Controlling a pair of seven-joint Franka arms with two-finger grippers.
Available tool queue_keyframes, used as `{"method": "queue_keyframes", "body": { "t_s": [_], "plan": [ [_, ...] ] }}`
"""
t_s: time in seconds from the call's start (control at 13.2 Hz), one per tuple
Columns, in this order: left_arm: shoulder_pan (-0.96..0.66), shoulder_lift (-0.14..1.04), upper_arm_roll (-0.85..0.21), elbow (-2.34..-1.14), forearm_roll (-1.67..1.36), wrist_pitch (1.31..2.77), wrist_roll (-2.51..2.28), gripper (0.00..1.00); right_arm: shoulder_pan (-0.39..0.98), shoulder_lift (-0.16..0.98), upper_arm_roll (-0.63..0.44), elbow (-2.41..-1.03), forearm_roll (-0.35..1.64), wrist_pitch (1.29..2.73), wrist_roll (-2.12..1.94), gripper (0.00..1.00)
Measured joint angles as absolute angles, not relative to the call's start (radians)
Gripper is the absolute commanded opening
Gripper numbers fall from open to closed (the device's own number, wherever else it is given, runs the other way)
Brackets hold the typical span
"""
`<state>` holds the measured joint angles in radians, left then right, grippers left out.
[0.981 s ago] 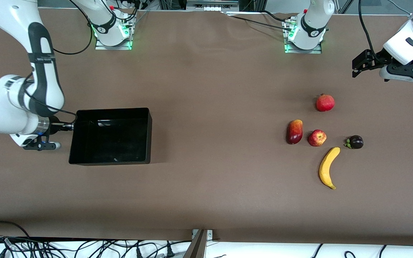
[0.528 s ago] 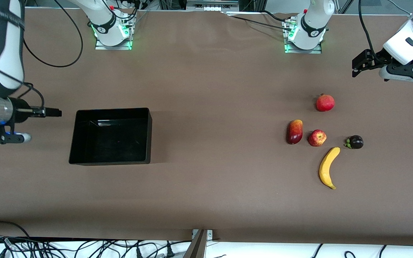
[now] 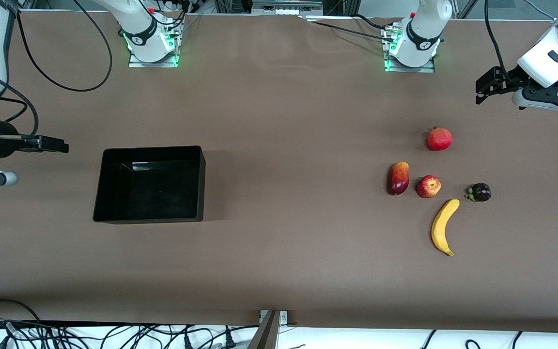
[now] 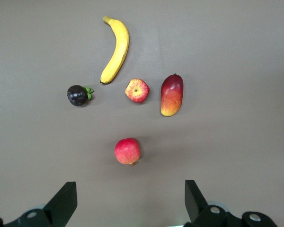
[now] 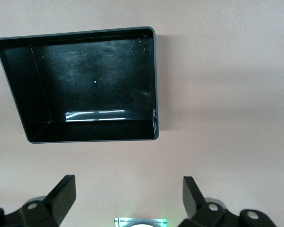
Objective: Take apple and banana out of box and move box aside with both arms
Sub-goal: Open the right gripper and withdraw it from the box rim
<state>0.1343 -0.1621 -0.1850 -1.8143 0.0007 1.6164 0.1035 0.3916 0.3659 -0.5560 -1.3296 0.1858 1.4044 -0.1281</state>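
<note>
Change: right pincer (image 3: pixel 58 145) drawn back off the box wall since a second ago, now up over bare tabletop at the right arm's end; box and fruits unmoved.
Tabletop (image 3: pixel 279 242): brown, carrying everything.
Box (image 3: pixel 149 184): black, open-top, nothing inside, toward the right arm's end of the tabletop; free of both pincers.
Right pincer state: fingers (image 5: pixel 61 191) spread wide, gripping nothing, box seen ahead in the right wrist view (image 5: pixel 85 85).
Left pincer (image 3: pixel 485 89): waiting over the tabletop at the left arm's end, fingers (image 4: pixel 66 201) wide apart, nothing held.
Banana (image 3: pixel 442 227): nearest the front camera of the fruit cluster, toward the left arm's end.
Dark-red fruit (image 3: pixel 398 178): just beside the apple.
Pomegranate (image 3: pixel 439 139): farthest of the cluster.
Apple (image 3: pixel 428 186): between dark-red fruit and purple fruit (image 3: pixel 479 192), close above the banana's tip.
</note>
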Motion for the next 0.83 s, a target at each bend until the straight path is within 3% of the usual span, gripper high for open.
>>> {"method": "queue_keyframes", "body": {
  "t_s": [0.15,0.38,0.6,0.83],
  "plan": [
    [0.134,-0.162,-0.185,-1.814,0.001,1.616,0.104,1.00,0.387,0.339,-0.523,-1.328,0.110,1.408,-0.126,1.00],
    [0.134,-0.162,-0.189,-1.814,0.001,1.615,0.104,1.00,0.209,0.262,-0.272,-1.389,0.016,1.478,-0.083,1.00],
    [0.134,-0.162,-0.190,-1.814,0.001,1.615,0.104,1.00,-0.004,0.125,-0.054,-1.599,-0.024,1.640,-0.067,1.00],
    [0.134,-0.162,-0.190,-1.814,0.001,1.614,0.104,1.00,-0.035,0.051,-0.025,-1.688,-0.024,1.658,-0.067,1.00]
  ]
}}
